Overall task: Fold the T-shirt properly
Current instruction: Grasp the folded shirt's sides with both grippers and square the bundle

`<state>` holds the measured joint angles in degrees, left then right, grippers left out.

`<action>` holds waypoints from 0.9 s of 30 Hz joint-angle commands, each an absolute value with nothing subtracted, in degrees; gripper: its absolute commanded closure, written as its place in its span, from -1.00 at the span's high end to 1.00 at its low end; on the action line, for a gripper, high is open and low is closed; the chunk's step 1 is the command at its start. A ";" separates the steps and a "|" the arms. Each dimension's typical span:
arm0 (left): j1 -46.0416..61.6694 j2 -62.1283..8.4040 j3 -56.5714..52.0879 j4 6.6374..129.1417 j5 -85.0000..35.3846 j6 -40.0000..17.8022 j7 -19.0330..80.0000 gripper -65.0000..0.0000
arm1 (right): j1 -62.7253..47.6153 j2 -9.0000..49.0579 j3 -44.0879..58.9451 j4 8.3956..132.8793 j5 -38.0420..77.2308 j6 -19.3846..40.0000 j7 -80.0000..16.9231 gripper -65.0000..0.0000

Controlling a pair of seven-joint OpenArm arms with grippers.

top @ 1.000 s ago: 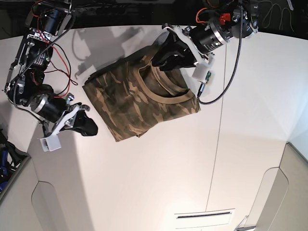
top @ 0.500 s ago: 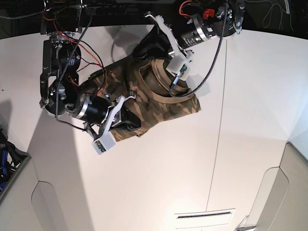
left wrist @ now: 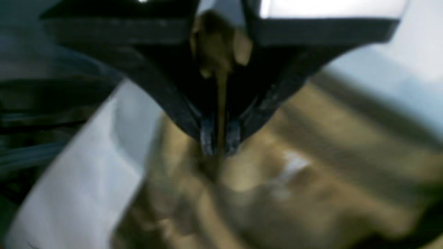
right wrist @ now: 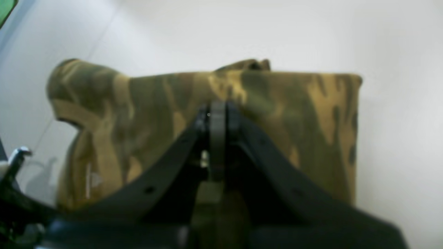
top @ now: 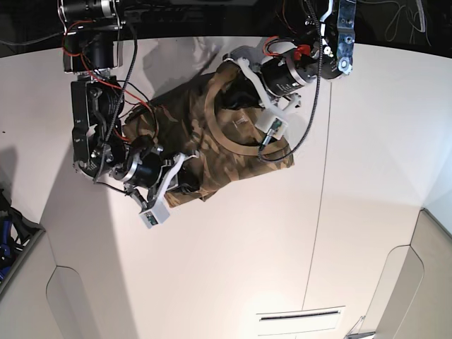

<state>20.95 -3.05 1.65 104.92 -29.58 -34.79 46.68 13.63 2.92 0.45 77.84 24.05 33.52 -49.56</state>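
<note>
T-shirt [top: 212,148] lies bunched on the white table [top: 282,247]. Left gripper [left wrist: 218,143] pinches a fold of its cloth (blurred); right gripper [right wrist: 216,117], jaws closed together, presses its near edge.

White bench [top: 233,247], smooth and matte, crossed by a thin seam running from its far edge toward the near right, with rounded cut-out panels at the near corners. Directly on it lies the T-shirt [top: 212,152], a camouflage garment bunched on the far central part of the surface, its ribbed collar uppermost. The cloth appears partly raised off the bench at its far edge, though the blurred wrist views leave this uncertain.
</note>
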 commanded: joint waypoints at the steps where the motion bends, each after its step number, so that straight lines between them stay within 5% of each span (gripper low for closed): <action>1: 20.97 -3.44 0.78 105.78 -30.68 -35.11 46.50 -0.86 | 16.19 3.18 0.51 77.23 24.82 33.82 -48.14 -1.00; 16: 21.65 -5.89 -4.19 111.18 -43.40 -39.77 52.99 -0.86 | 22.37 3.14 0.51 72.82 25.82 33.65 -46.06 -1.00; 27: 25.87 -5.87 1.69 116.22 -40.75 -40.00 51.66 -0.86 | 22.35 3.14 0.51 71.55 22.90 33.65 -40.27 -1.00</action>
<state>25.96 -5.87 1.67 115.44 -39.70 -39.05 52.71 20.84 3.14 0.40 70.83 22.39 33.43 -41.39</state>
